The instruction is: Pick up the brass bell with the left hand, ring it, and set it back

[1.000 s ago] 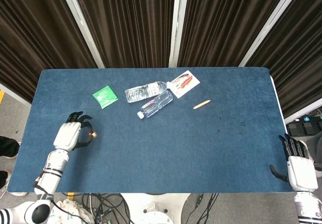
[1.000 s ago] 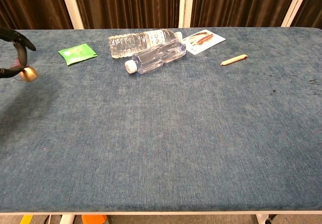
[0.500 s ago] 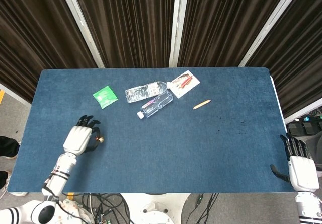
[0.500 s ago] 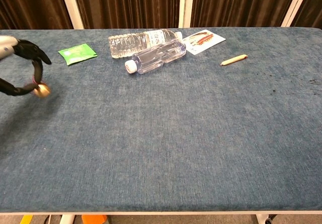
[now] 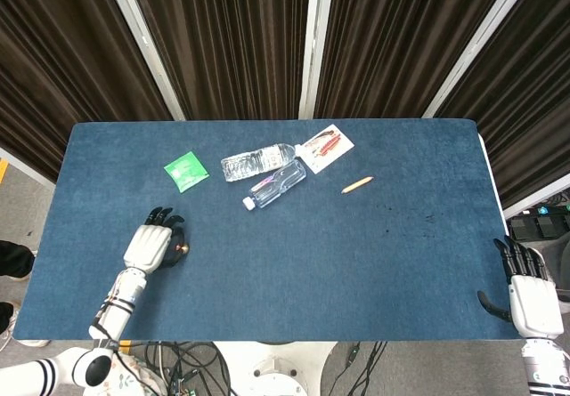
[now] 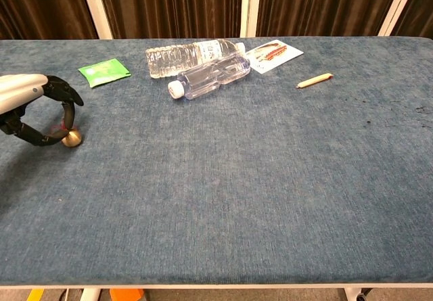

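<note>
The small brass bell (image 5: 183, 250) (image 6: 71, 137) sits low on the blue table (image 5: 356, 262), at its left front. Its base looks to be touching the cloth. My left hand (image 5: 151, 246) (image 6: 34, 108) curls over it and pinches the reddish top between thumb and finger. My right hand (image 5: 533, 298) hangs off the table's right front corner with fingers apart and nothing in it. The chest view does not show that hand.
A green packet (image 5: 186, 170) (image 6: 103, 71) lies behind the left hand. Two clear bottles (image 5: 256, 162) (image 6: 210, 74) lie on their sides at the back centre, beside a printed card (image 5: 324, 147) (image 6: 272, 51) and a short wooden stick (image 5: 356, 184) (image 6: 314, 80).
My left hand has carried the bell rightward, toward the table's front, and down, from in the air to the tabletop. The right hand has stayed put.
</note>
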`<state>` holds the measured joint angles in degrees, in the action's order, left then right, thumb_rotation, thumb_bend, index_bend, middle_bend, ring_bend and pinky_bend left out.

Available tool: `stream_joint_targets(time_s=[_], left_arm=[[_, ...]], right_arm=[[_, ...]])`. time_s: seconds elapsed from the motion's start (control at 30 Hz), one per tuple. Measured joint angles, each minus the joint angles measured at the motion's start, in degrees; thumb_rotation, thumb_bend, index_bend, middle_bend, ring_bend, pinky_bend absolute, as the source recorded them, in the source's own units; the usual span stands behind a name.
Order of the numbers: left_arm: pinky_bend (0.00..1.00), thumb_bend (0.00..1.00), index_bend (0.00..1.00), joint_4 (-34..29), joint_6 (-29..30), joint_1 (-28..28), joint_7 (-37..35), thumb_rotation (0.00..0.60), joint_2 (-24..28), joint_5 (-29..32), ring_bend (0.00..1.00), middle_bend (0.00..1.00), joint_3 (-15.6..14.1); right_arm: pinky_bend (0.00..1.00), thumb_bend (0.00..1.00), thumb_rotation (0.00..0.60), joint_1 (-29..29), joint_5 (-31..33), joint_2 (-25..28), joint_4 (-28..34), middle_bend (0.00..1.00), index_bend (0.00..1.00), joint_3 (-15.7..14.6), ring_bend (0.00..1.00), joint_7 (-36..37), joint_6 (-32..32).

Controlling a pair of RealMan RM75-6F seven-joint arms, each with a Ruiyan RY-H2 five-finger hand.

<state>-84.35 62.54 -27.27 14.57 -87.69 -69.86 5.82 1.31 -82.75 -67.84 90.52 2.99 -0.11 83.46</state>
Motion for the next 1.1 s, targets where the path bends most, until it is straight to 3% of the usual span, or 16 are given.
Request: stream_joint_targets(time_s=[0.23, 0.57, 0.8, 0.93, 1.1], left_arm=[[0.03, 0.41, 0.64, -0.36, -1.14, -0.10, 0.64, 0.600, 0.00, 2.06, 0.04, 0.21, 0.10], [0.03, 0.33, 0.29, -2.10, -1.21, -0.05, 0.25, 0.600, 1.47, 1.99, 0.03, 0.17, -0.05], [0.03, 0.27, 0.24, -3.57, 0.04, 0.34, -0.26, 0.600, 2.92, 0.87, 0.02, 0.16, -0.13], [0.03, 0.22, 0.24, -5.24, 3.17, 1.58, 0.00, 0.600, 4.40, -0.41, 0.02, 0.16, -0.40], [0.03, 0.20, 0.17, -4.95, 12.60, 5.22, -1.23, 0.600, 6.03, -6.61, 0.02, 0.14, -1.89]], right_arm=[[0.00, 0.16, 0.600, -0.04, 0.05, -0.06, -0.07, 0.00, 0.00, -0.07, 0.00, 0.00, -0.05], [0.00, 0.16, 0.600, 0.00, 0.09, -0.28, -0.44, 0.00, 0.00, -0.09, 0.00, 0.19, -0.18], [0.00, 0.16, 0.600, -0.11, -0.06, -0.18, -0.43, 0.00, 0.00, -0.09, 0.00, 0.22, 0.12], [0.00, 0.16, 0.600, -0.17, -0.21, 0.00, -0.13, 0.00, 0.00, -0.06, 0.00, 0.26, 0.38], [0.00, 0.16, 0.600, -0.19, -0.72, -0.17, 0.15, 0.00, 0.00, -0.14, 0.00, 0.25, 0.70]])
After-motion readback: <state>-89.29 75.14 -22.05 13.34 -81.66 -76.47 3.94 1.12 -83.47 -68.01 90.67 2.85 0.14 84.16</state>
